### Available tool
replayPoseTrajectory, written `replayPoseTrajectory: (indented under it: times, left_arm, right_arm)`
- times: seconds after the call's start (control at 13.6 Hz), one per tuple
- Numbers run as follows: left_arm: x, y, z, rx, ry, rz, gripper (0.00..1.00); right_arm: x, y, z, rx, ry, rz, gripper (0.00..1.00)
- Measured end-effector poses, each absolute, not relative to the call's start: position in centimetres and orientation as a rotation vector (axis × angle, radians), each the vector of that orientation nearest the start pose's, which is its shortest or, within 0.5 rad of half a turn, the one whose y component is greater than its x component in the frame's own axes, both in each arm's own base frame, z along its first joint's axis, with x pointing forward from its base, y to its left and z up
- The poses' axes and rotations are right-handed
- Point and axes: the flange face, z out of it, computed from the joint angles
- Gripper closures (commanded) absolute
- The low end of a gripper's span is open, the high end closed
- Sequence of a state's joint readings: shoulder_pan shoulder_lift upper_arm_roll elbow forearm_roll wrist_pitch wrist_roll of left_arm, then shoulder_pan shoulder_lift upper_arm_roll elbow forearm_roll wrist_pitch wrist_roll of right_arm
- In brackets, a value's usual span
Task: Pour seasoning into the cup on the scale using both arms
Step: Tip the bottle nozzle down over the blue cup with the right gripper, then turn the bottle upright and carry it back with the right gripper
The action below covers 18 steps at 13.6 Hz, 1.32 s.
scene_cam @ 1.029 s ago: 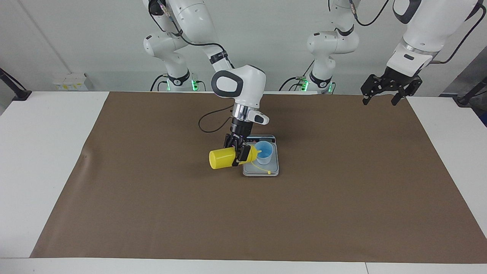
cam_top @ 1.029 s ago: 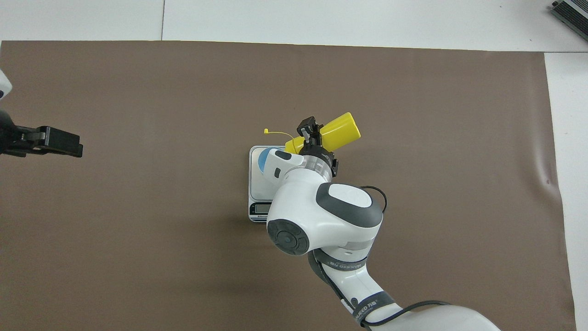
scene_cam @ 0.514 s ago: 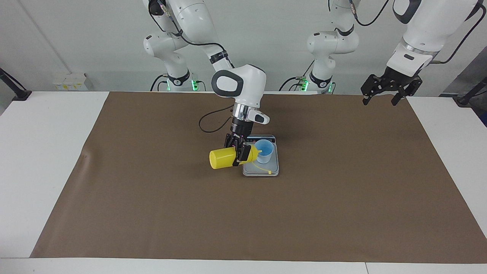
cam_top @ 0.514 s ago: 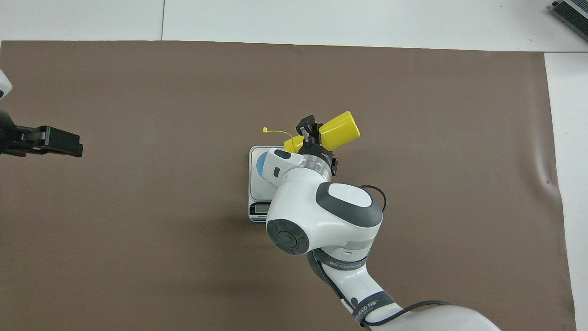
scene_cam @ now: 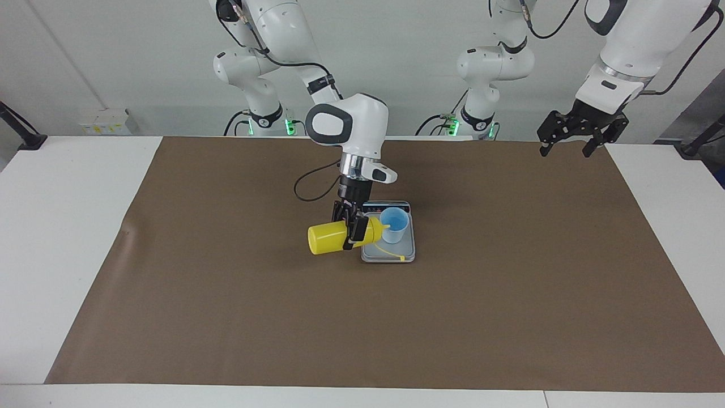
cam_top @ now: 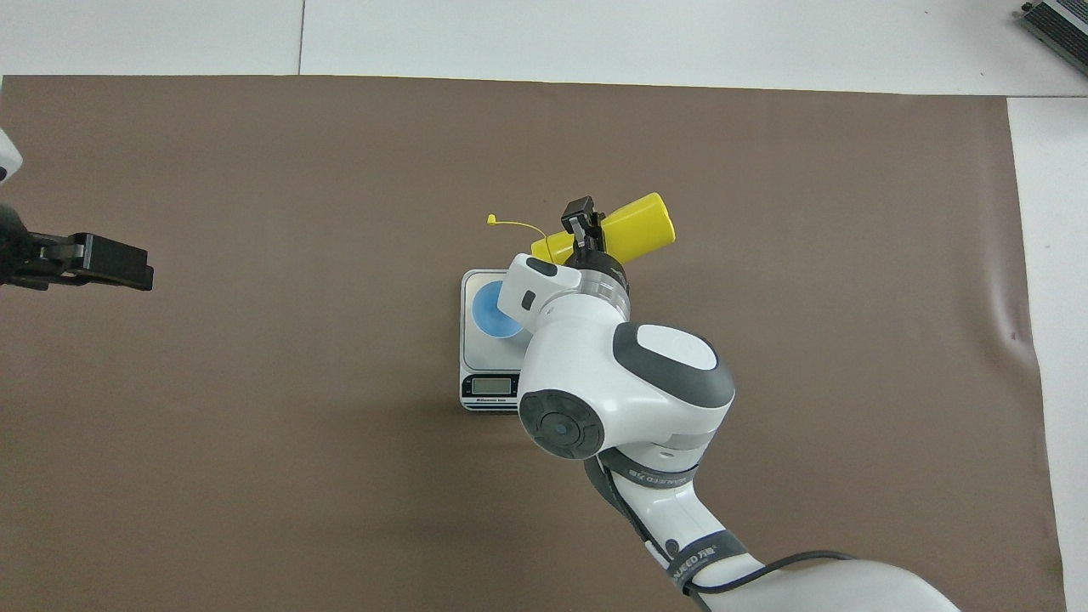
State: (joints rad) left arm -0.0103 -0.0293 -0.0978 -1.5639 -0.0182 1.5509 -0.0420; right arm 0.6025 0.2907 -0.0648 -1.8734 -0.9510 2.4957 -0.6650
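Observation:
My right gripper (scene_cam: 351, 229) (cam_top: 584, 228) is shut on the yellow seasoning bottle (scene_cam: 328, 238) (cam_top: 625, 228), which lies tipped on its side in the air. Its nozzle points at the rim of the light-blue cup (scene_cam: 394, 224) (cam_top: 490, 311). The cup stands on the silver-grey scale (scene_cam: 391, 254) (cam_top: 473, 348). The bottle's cap (scene_cam: 402, 258) hangs loose on its thin strap over the scale's plate. My left gripper (scene_cam: 567, 141) (cam_top: 115, 263) waits open and empty, raised over the left arm's end of the table.
A brown mat (scene_cam: 510, 294) (cam_top: 255, 467) covers most of the white table (scene_cam: 56, 226). A black cable (scene_cam: 308, 184) loops from the right wrist above the mat.
My right arm has lifted a little and drawn the bottle slightly away from the cup, uncovering more of the cup from above. The left arm has not moved.

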Motion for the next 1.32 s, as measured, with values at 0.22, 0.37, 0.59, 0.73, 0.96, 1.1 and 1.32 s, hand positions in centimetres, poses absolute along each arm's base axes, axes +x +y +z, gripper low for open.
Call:
replayPoseTrajectory:
  times: [0.22,0.37,0.59,0.73,0.96,1.1,1.32]
  left_arm:
    - [54.0,-6.3,64.2,-3.156,0.114,-0.024,0.0]
    - [54.0,-6.3,64.2,-3.154,0.148,-0.024,0.0]
    - [54.0,-6.3,64.2,-3.152,0.172,-0.023,0.0]
    - [54.0,-6.3,64.1,-3.152,0.175,-0.022,0.0]
    - [54.0,-6.3,64.1,-3.152,0.175,-0.022,0.0]
    - [54.0,-6.2,64.1,-3.152,0.173,-0.022,0.0]
    - [54.0,-6.0,64.1,-3.153,0.166,-0.022,0.0]
  right_arm:
    - [56.1,32.7,40.5,1.526,1.928,0.379,1.0]
    - [56.8,30.8,41.6,1.634,1.891,0.427,1.0]
    - [58.1,27.6,42.3,1.835,1.819,0.493,1.0]
    - [58.9,26.1,42.6,1.985,1.759,0.532,1.0]
    - [59.9,23.4,44.1,2.244,1.621,0.622,1.0]
    - [60.6,21.5,44.7,2.399,1.525,0.684,1.0]
    - [61.6,18.6,44.9,2.555,1.458,0.746,1.0]
